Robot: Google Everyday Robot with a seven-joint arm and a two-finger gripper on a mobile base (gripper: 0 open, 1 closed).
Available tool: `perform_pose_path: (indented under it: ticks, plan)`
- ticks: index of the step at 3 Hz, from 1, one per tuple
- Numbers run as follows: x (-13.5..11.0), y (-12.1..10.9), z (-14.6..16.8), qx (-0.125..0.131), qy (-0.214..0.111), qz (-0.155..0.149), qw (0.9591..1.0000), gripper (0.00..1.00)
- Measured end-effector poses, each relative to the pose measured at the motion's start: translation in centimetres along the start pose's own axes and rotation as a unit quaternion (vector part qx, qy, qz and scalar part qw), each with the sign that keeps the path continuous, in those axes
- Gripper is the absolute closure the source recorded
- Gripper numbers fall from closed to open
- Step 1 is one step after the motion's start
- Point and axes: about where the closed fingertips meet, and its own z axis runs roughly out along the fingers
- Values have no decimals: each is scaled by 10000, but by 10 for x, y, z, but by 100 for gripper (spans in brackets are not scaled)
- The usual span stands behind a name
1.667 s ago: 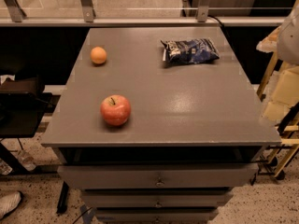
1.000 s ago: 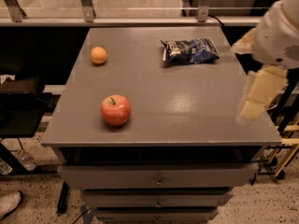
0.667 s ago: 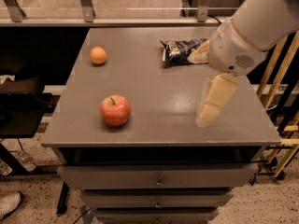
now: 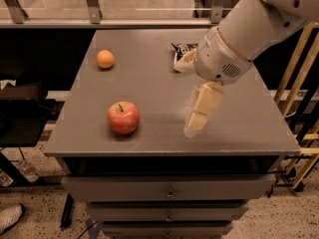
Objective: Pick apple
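Note:
The apple (image 4: 123, 117), red with yellowish patches and a short dark stem, sits on the grey table (image 4: 149, 88) near its front left. My gripper (image 4: 185, 97) hangs over the table's middle right, to the right of the apple and apart from it. Its cream fingers (image 4: 202, 107) are spread and hold nothing. The lower finger's tip is well above the table top. The white arm reaches in from the upper right.
A small orange fruit (image 4: 105, 59) lies at the back left of the table. A dark snack bag (image 4: 183, 49) at the back is partly hidden by the arm. Drawers are below the front edge. A yellow frame (image 4: 294, 83) stands to the right.
The arm has swung in from the right edge to over the table's middle, nearer the apple. The apple, orange and bag have not moved.

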Motion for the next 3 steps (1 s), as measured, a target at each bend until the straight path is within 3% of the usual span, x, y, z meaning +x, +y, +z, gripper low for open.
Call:
perform_pose_path:
  ticks: [2,3]
  plan:
    - [-15,-7,55,-471,-272,-327,9980,0]
    - [-28,-10,74,-543,-426,-519,9963,0]
